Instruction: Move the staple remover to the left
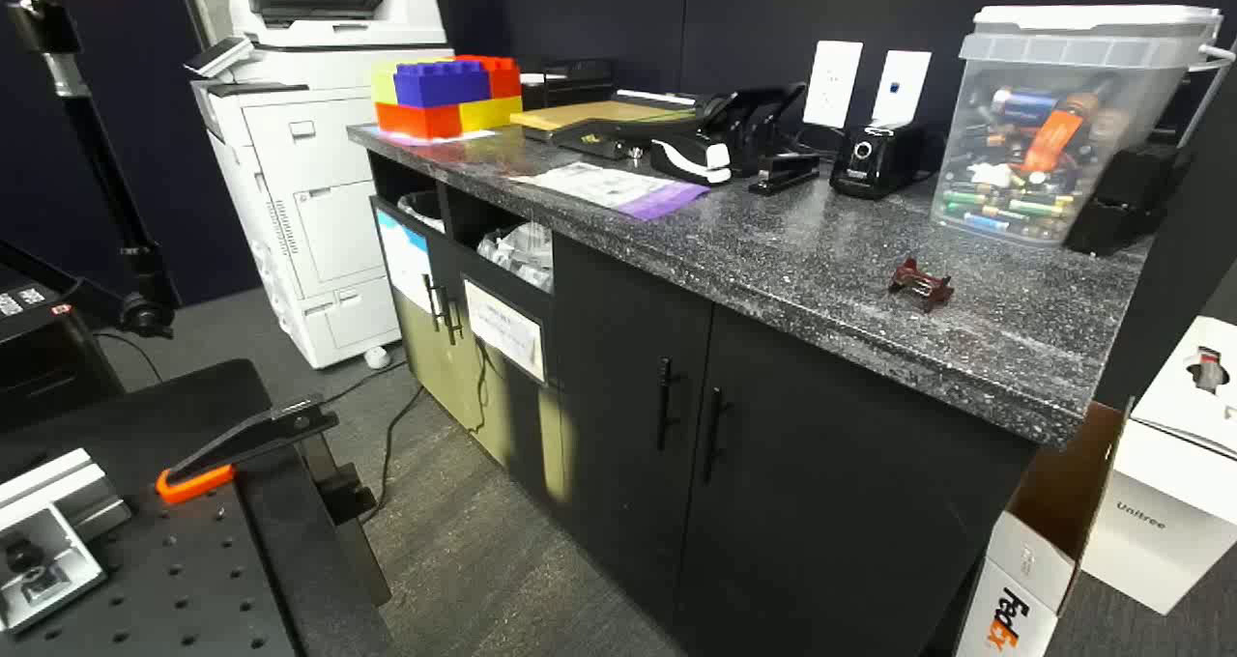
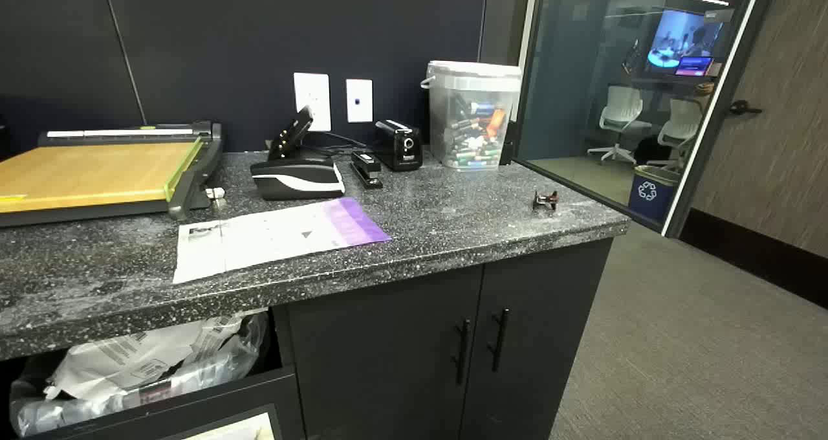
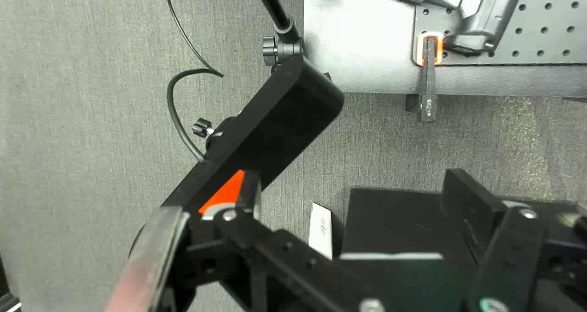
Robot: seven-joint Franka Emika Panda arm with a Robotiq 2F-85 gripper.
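The staple remover is a tiny dark reddish-brown claw-shaped piece with winged sides. It lies on the speckled dark countertop, near the counter's end in both exterior views. In an exterior view it also shows near the right end. My gripper shows only in the wrist view. Its two fingers are wide apart with nothing between them. The wrist view looks down on the floor and the corner of a pegboard table. The staple remover is out of the wrist view, and the gripper is out of both exterior views.
On the counter stand a clear battery bucket, an electric sharpener, a stapler, a black-and-white punch, a paper sheet and a paper cutter. A black camera on a stand is close to my left finger.
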